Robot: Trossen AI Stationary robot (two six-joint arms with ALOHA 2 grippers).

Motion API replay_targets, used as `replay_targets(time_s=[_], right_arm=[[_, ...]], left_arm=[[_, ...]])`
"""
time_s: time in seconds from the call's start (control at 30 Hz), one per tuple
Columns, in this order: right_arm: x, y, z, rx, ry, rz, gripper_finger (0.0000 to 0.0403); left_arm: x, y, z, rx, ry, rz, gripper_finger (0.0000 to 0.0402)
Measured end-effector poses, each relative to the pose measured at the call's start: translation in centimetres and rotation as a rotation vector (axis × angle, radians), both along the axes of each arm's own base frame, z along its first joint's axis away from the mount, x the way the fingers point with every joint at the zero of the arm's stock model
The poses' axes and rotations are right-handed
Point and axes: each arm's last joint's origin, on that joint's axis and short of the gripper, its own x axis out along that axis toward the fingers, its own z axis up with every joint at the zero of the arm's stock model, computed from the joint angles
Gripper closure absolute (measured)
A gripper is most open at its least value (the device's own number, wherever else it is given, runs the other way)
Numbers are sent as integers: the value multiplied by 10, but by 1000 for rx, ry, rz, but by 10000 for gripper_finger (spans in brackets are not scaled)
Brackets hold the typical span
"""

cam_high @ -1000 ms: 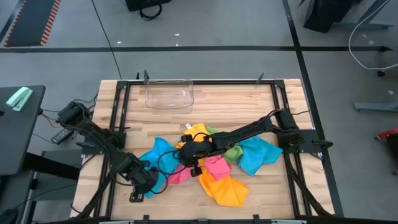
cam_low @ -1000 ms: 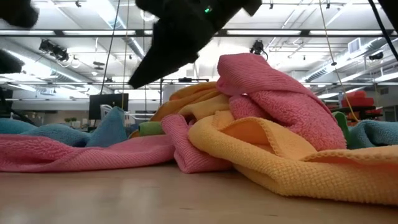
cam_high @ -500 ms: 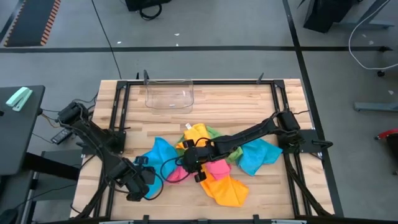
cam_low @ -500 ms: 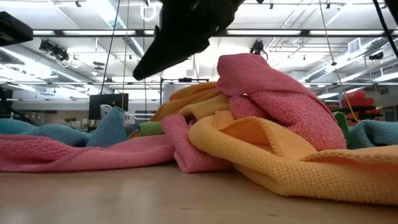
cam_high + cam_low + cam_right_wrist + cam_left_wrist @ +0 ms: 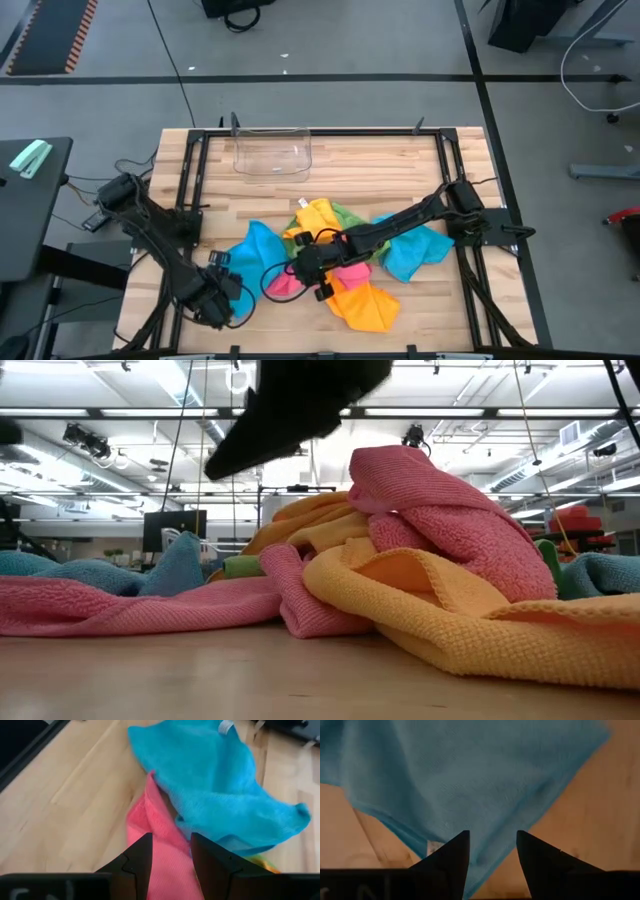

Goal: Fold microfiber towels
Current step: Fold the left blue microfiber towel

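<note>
- The left hand (image 5: pixel 222 300) sits near the bench's front left corner, its fingers (image 5: pixel 451 857) parted with nothing between them; a corner of a blue towel (image 5: pixel 470 775) lies just ahead of the tips on bare wood.
- The right hand (image 5: pixel 303 272) reaches over the middle of the bench, fingers (image 5: pixel 137 857) apart and holding nothing, poised above a pink towel (image 5: pixel 162 855) that lies against that blue towel.
- The towel pile (image 5: pixel 340 250) is heaped at the bench's centre: blue, pink, orange-yellow and green cloths crumpled and overlapping.
- A clear plastic bin (image 5: pixel 272 150) stands well apart at the far edge of the bench (image 5: pixel 400 160).
</note>
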Motion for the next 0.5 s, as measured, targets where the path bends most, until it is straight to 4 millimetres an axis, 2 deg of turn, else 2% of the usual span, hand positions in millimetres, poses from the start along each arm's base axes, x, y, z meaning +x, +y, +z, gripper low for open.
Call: replay_targets(time_s=[0.23,0.5], right_arm=[[-2,-1,-12,3,-11,0,260],[-1,-1,-10,1,-30,7,260]], left_arm=[[-9,-11,-25,115,101,-76,230],[-13,-12,-46,239,206,-82,230]])
